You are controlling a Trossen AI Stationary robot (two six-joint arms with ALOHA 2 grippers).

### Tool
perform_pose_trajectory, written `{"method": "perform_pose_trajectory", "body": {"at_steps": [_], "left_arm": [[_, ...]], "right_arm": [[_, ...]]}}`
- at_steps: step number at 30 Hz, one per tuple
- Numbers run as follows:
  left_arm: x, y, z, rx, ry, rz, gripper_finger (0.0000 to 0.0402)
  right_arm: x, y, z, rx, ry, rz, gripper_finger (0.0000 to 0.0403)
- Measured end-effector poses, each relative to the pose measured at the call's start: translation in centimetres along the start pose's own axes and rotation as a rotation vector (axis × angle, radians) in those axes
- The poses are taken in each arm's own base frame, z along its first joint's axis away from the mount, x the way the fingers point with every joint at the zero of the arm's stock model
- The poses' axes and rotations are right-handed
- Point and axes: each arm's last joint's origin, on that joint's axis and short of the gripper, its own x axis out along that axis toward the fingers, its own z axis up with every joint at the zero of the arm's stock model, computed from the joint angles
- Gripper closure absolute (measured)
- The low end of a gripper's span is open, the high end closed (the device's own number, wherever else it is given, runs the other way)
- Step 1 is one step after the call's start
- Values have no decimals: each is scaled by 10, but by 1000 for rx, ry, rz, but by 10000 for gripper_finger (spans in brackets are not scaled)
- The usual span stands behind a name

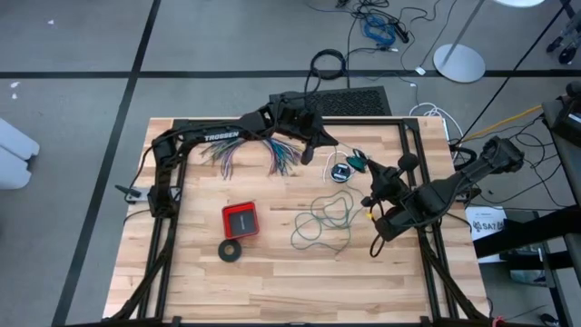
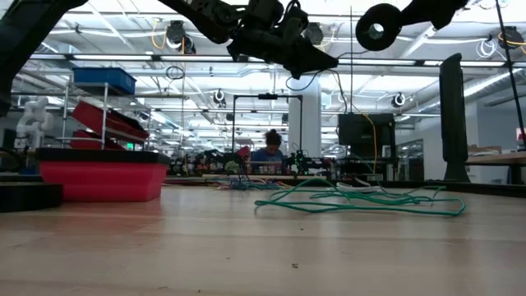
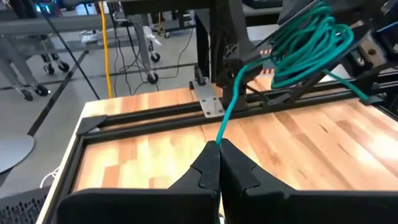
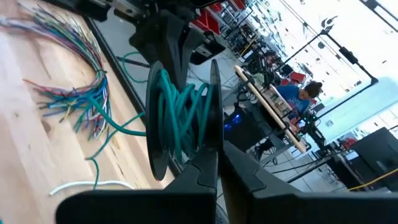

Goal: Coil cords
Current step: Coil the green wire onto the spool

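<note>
The long thin teal-green wire (image 1: 324, 218) is only partly coiled: several turns sit wound on a black spool (image 4: 163, 127), while a loose tangle lies on the wooden desk (image 1: 272, 272) between the arms. By my judgement, most winding is left. The left gripper (image 3: 219, 148) is clenched on the wire strand, feeding it toward the spool. The right gripper (image 4: 217, 163) is clenched on the spool, held above the desk. The thin white cord (image 1: 337, 169) lies untouched near the left gripper.
</note>
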Motion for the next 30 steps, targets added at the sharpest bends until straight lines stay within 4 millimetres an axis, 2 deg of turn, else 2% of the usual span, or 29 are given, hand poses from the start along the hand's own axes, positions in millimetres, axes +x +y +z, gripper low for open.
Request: {"method": "perform_pose_trajectory", "body": {"at_steps": [6,13,18,25,30], "left_arm": [[-6,4,1,-6,7,9,402],[-27,1,21,31,-6,25,402],[-36,-2,27,54,17,46,402],[-37,-3,29,59,15,66,401],[-31,-11,36,74,-24,60,401]], "right_arm": [[2,-2,-4,-46,46,22,403],[6,-9,-12,-59,117,17,403],[11,-11,-15,-62,192,34,403],[15,-12,-18,-100,267,76,403],[15,-11,-17,-102,267,82,403]]}}
